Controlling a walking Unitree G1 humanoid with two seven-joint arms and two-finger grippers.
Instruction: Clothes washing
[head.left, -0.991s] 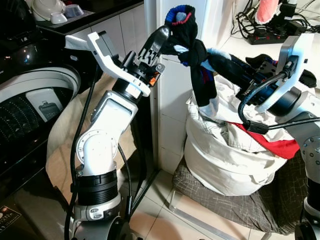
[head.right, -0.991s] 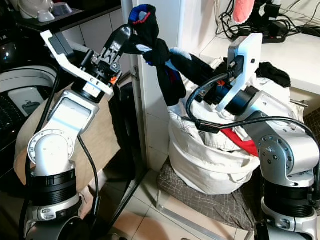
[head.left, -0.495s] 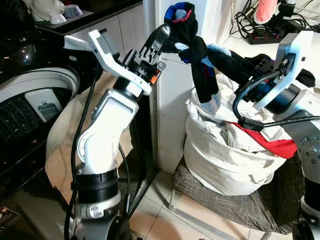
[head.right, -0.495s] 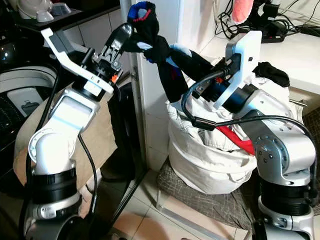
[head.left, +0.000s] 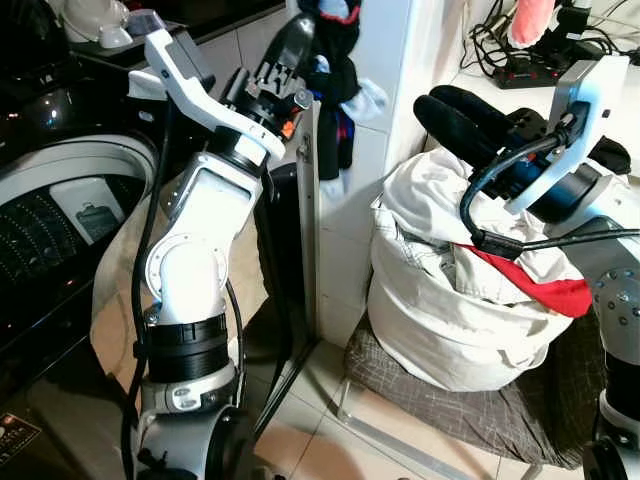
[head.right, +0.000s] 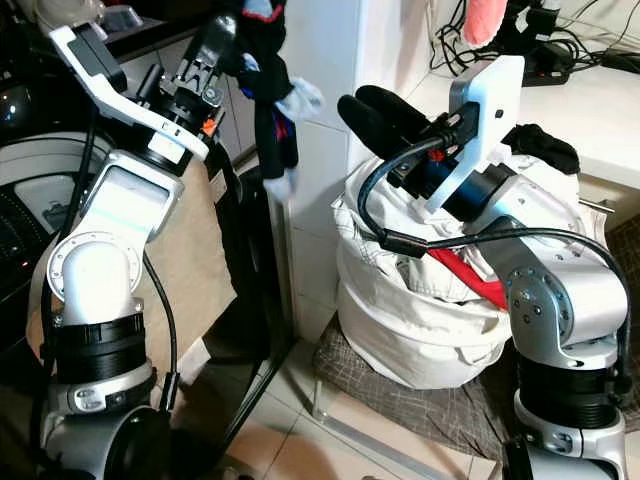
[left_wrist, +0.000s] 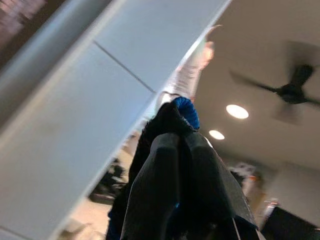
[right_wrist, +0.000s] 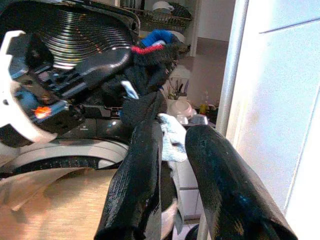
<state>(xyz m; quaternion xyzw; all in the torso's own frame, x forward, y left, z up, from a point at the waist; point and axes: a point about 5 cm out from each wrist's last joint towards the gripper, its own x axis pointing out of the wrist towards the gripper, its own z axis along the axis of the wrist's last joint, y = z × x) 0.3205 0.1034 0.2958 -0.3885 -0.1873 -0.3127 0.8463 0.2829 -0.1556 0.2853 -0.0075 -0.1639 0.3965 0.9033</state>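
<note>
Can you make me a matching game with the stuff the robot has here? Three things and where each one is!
Things:
1. black socks
2. white laundry bag
3. right gripper

Places:
A. hovering over the bag, fingers open, holding nothing
B. sitting on a grey-covered seat
C. dangling from the left gripper, up high beside the white pillar

Pairs: 1-C, 2-B, 3-A

No legible text, brand or number anywhere; only small pale marks, too blurred to read, on the dark glossy panel at the lower left of the frame.
</note>
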